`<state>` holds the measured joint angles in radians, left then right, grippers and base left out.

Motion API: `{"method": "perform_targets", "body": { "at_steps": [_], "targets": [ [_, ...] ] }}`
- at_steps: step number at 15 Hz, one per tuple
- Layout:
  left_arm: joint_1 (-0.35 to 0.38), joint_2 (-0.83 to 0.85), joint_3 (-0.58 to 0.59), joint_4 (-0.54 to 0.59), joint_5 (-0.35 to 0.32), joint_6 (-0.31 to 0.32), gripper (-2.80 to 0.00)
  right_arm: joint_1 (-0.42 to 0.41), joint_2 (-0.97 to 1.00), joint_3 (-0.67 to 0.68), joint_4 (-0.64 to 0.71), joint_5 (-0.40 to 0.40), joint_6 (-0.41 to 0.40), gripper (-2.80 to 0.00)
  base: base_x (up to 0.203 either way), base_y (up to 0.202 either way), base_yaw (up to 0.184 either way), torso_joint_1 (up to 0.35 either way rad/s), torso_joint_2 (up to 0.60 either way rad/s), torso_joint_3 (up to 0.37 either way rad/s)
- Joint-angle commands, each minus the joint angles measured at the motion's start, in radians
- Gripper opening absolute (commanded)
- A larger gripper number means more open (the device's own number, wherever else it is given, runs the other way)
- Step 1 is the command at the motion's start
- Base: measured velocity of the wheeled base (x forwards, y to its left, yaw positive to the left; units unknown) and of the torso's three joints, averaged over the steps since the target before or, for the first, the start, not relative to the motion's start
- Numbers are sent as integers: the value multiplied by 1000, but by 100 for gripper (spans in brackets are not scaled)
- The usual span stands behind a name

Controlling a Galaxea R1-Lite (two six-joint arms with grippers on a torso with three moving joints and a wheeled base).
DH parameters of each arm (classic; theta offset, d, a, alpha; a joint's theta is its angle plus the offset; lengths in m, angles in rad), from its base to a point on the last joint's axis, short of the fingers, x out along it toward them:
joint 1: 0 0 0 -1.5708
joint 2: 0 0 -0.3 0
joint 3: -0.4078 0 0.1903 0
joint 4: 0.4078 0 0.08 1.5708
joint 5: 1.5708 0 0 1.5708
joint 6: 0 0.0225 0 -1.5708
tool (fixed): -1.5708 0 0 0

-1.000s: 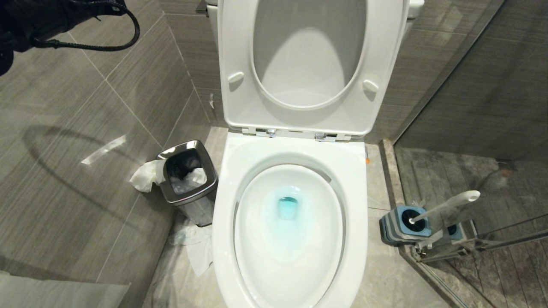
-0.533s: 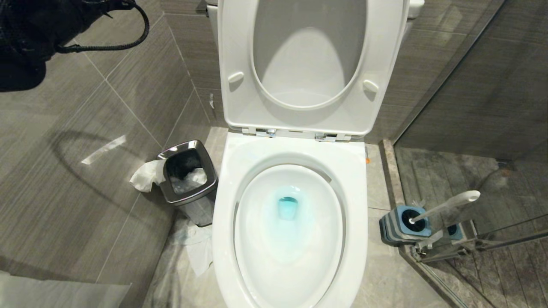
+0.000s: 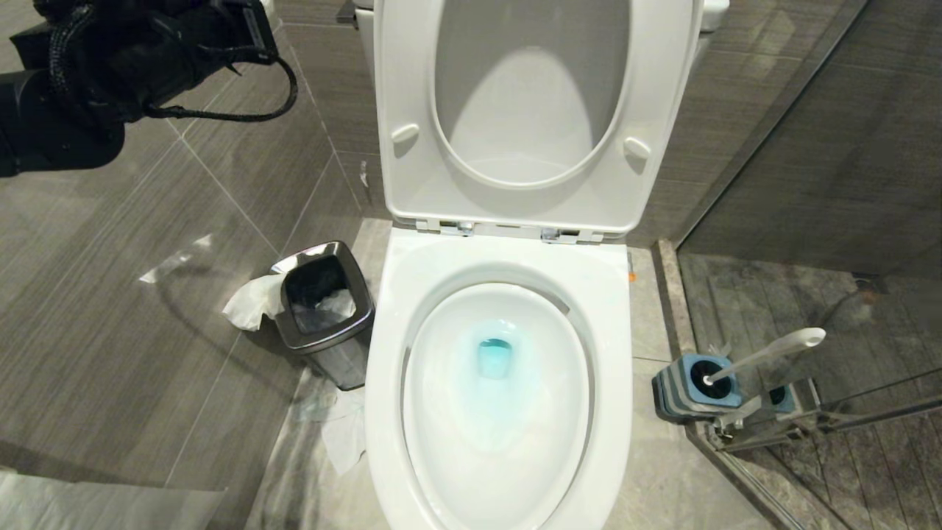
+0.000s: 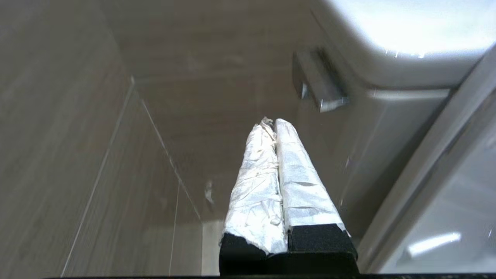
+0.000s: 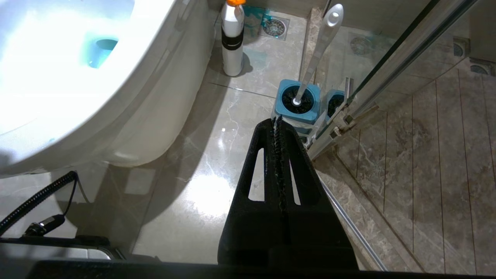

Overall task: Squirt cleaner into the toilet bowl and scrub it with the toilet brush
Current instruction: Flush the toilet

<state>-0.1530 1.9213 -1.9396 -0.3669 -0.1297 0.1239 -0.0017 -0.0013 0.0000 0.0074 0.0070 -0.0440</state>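
Note:
The toilet bowl (image 3: 508,258) stands open, seat and lid raised, with blue-tinted water (image 3: 494,357) at its bottom. The toilet brush (image 3: 765,353) leans in its blue-topped holder (image 3: 695,386) on the floor to the bowl's right. A white cleaner bottle (image 5: 232,38) with an orange cap stands on the floor beside the bowl's base. My left arm (image 3: 132,59) is high at the left wall. Its white-wrapped left gripper (image 4: 273,123) is shut and empty, pointing near the chrome flush lever (image 4: 319,83). My right gripper (image 5: 277,120) hangs low, shut and empty, well short of the holder (image 5: 298,102).
A square steel waste bin (image 3: 324,309) sits left of the bowl, with tissue (image 3: 250,302) beside it and more paper (image 3: 342,434) on the floor. A glass shower door and its metal frame (image 3: 809,412) close off the right. A floor drain (image 5: 274,26) lies behind the bottle.
My left arm has swung rightward and further into the head view's top left corner, toward the tank. The bowl, brush and right gripper have not moved.

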Motion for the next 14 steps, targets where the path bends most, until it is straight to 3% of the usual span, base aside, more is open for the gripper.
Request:
{"method": "perform_targets", "body": {
  "at_steps": [1, 3, 10, 14],
  "targets": [
    [-18, -16, -3, 78, 4, 28, -280, 0, 1, 2, 0, 0, 0, -280, 0, 0, 0, 0, 0, 0],
    [-20, -35, -6, 138, 46, 32, -280, 0, 0, 2, 0, 1, 0, -280, 0, 0, 0, 0, 0, 0],
    [-23, -46, -12, 137, 61, 36, -280, 0, 0, 2, 0, 1, 0, -280, 0, 0, 0, 0, 0, 0],
    [-86, -29, -12, 57, 59, 39, -280, 0, 0, 2, 0, -1, 0, -280, 0, 0, 0, 0, 0, 0]
  ]
}}
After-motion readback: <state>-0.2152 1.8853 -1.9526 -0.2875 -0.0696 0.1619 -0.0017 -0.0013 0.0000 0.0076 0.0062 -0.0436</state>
